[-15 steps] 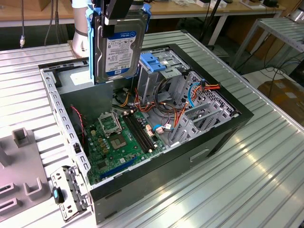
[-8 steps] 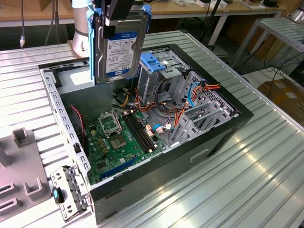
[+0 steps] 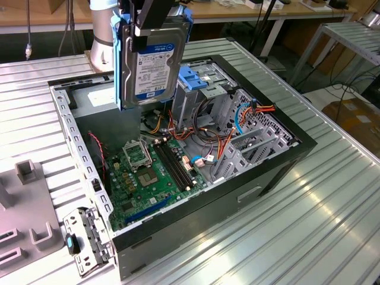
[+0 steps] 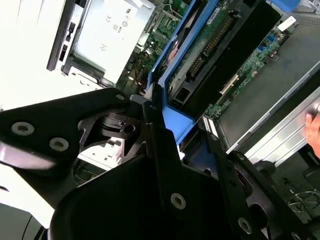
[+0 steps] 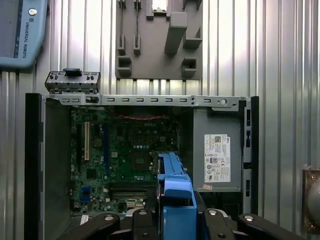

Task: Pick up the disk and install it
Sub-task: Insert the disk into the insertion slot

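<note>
The disk (image 3: 153,62) hangs upright in the air above the open computer case (image 3: 279,160), its white-and-blue label facing the exterior view and blue rails along its edges. My gripper (image 3: 151,21) is shut on the disk's upper end, black fingers clamping the blue carrier. In the second wrist view the disk (image 4: 210,50) shows its green circuit board side, with the gripper (image 4: 162,117) closed on the blue rail. In the first wrist view the blue rail of the disk (image 5: 175,192) stands edge-on over the motherboard (image 5: 130,155).
Inside the case, the metal drive cage with a blue latch (image 3: 193,77) stands just to the exterior view's right of the disk. The power-supply box with a white sticker (image 5: 217,157) fills one corner. A grey fixture plate (image 3: 24,219) lies beside the case. A hand (image 4: 315,130) shows.
</note>
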You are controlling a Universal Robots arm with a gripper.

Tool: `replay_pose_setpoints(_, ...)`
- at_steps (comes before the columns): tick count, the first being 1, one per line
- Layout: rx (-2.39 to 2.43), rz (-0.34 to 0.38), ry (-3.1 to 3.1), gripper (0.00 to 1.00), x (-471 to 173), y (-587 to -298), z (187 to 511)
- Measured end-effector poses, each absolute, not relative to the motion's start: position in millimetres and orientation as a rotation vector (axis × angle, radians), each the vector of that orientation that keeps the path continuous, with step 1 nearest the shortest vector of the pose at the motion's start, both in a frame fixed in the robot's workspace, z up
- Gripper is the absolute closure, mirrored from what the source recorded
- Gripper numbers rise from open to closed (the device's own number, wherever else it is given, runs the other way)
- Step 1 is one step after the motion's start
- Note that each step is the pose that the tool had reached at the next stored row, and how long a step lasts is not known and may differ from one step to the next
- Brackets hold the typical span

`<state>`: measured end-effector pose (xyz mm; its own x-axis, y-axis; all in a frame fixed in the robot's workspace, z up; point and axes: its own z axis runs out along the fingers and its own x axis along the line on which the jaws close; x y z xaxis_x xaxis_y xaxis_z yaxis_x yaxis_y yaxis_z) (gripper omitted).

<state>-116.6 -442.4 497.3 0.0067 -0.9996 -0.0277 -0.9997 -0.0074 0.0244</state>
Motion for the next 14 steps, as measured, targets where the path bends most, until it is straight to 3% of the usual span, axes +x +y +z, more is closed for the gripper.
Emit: replay_pose_setpoints(14, -2.227, 0.058, 2.212, 0.63, -116.6, -456.6, 497.3)
